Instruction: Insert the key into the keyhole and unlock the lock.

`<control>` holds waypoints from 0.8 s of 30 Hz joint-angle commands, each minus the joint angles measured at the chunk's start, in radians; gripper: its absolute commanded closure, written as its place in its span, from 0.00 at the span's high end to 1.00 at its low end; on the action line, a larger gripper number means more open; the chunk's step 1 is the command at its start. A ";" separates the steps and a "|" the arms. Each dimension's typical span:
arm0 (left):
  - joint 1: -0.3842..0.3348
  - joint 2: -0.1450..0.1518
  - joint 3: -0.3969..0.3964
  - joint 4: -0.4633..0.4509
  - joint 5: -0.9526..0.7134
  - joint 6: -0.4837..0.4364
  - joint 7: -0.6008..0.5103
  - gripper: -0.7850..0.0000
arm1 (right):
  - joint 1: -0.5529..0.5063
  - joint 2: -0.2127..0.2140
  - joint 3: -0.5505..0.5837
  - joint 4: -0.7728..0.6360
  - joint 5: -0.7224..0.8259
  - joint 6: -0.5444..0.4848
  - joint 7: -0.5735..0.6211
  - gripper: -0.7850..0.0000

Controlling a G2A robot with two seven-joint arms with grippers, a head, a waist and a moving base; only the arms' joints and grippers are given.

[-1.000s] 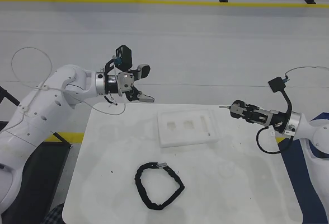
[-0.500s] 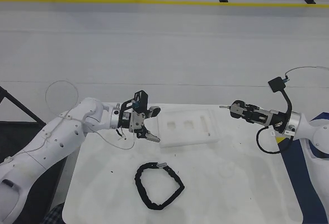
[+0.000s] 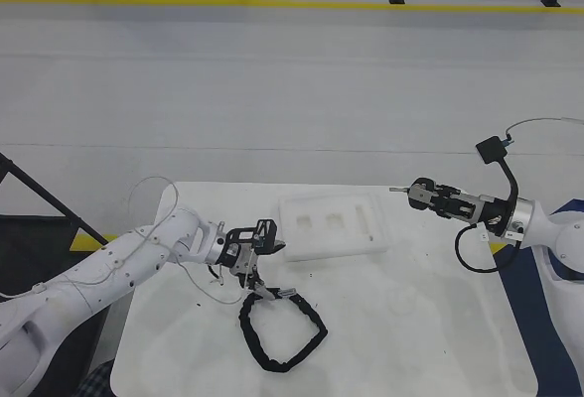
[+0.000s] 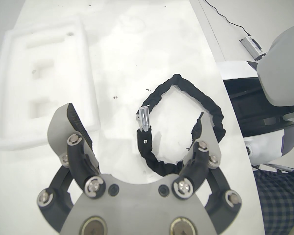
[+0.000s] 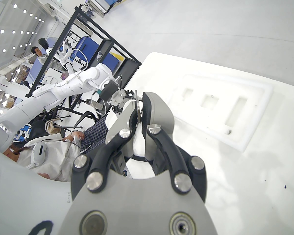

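A: Where is the lock?
B: The chain lock [image 3: 246, 328] is a black loop flat on the worktop [image 3: 421, 318], just off the foam tray's [image 3: 332, 251] near long edge, by its left corner. Its silver cylinder [image 4: 144, 118] is the part of the loop closest to the tray.
A: Cylinder axis?
B: Roughly parallel to that tray edge, free end facing the tray's right side. I can't see the keyhole; I'd guess it's in that end.
A: And the key?
B: The key [image 5: 137, 107] is pinched in the right end effector [image 3: 416, 192], fingers narrow on it, in the air off the tray's far right corner. The blade points back along the tray toward its left.
A: Other arm?
B: The left end effector [image 3: 257, 284] is spread wide and empty, low between the tray's near edge and the loop, with a finger either side of the cylinder. Contact: can't tell.
A: What does the next move turn on?
B: Left is far nearer, so probably it steadies the cylinder. The key is well apart, across the tray. The two axes are roughly in line and face each other, so the key has to come down and across.
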 commanded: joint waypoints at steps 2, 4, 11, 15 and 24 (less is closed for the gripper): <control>0.025 -0.010 -0.002 -0.001 0.004 0.000 -0.037 1.00 | 0.000 0.000 0.000 0.000 0.000 0.000 0.000 0.00; 0.028 -0.015 -0.002 0.008 -0.013 0.000 -0.068 1.00 | 0.000 0.000 0.000 0.000 0.000 0.000 0.000 0.00; 0.027 -0.016 -0.002 0.010 -0.018 0.000 -0.071 1.00 | 0.000 0.000 0.000 0.000 0.000 0.000 0.000 0.00; 0.027 -0.016 -0.002 0.010 -0.018 0.000 -0.071 1.00 | 0.000 0.000 0.000 0.000 0.000 0.000 0.000 0.00; 0.058 -0.015 -0.012 0.011 -0.020 0.053 -0.069 1.00 | 0.000 0.000 0.000 0.000 0.000 0.000 0.000 0.00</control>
